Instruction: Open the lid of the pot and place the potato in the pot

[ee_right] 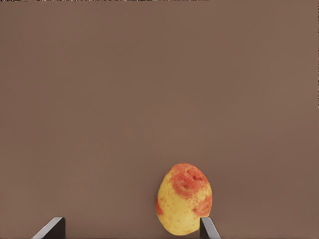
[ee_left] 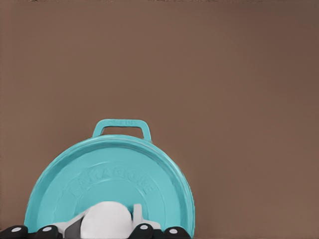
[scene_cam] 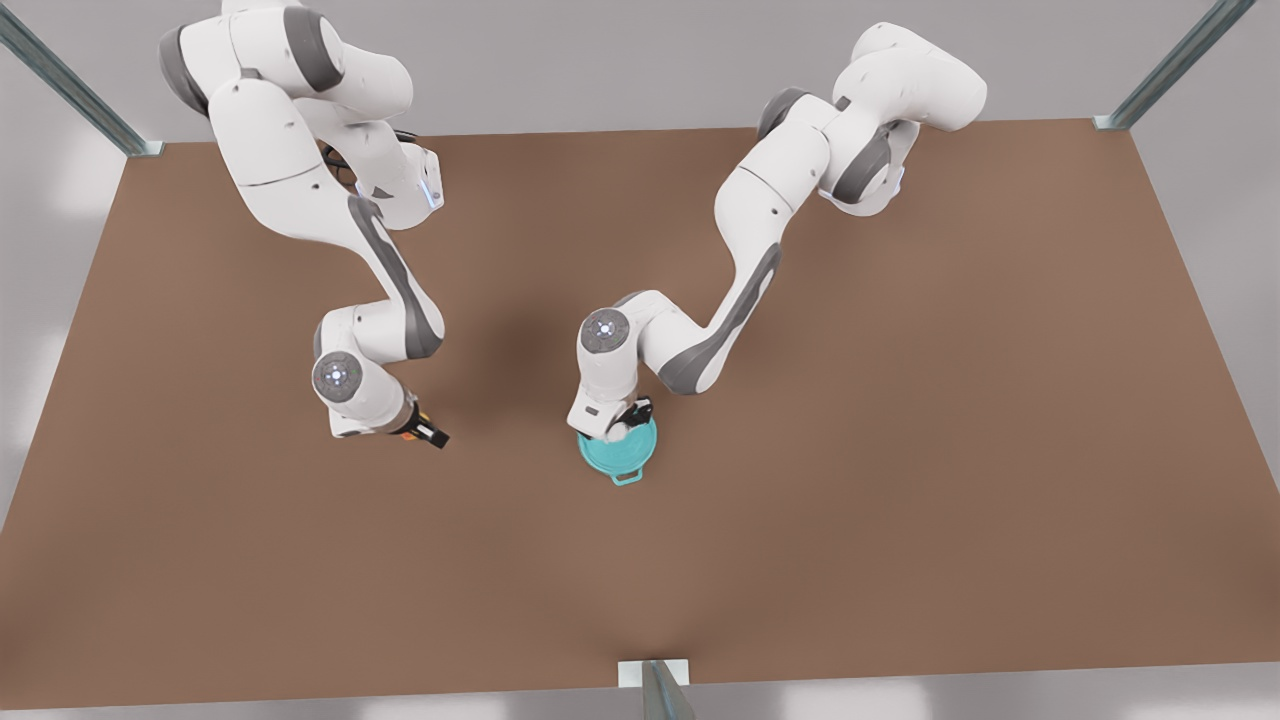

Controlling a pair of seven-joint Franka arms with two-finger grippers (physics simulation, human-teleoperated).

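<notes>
the pot lid [ee_left: 109, 181] sat flat on the pot [scene_cam: 622, 452], covering it, just below centre of the bench [scene_cam: 900, 400] in the front view, at abt 6 o'clock from the middle. one loop handle [ee_left: 122, 127] of the pot stuck out past the lid rim, on the side toward the near bench edge in the front view. the lid's white knob [ee_left: 106, 219] was at its centre w/ the left claw [scene_cam: 625, 422] right on it; in the left wrist view its fingers [ee_left: 138, 230] sat tight against both sides of the knob, so it was pinching the knob. the lid looked level on the pot, not lifted as far as could be told.

the potato [ee_right: 184, 199] lay on the bare bench, yellow w/ reddish patches, long axis roughly upright in the right wrist view. it was well apart from the pot, at abt 9 o'clock from it in the front view, mostly hidden there under the right claw [scene_cam: 428, 430]. that claw was spread: in the right wrist view one fingertip [ee_right: 209, 229] was just beside the potato & the other stood well clear, w/ bare bench between. couldn't tell if the near fingertip was touching the potato. the right claw hung low over the bench.
</notes>
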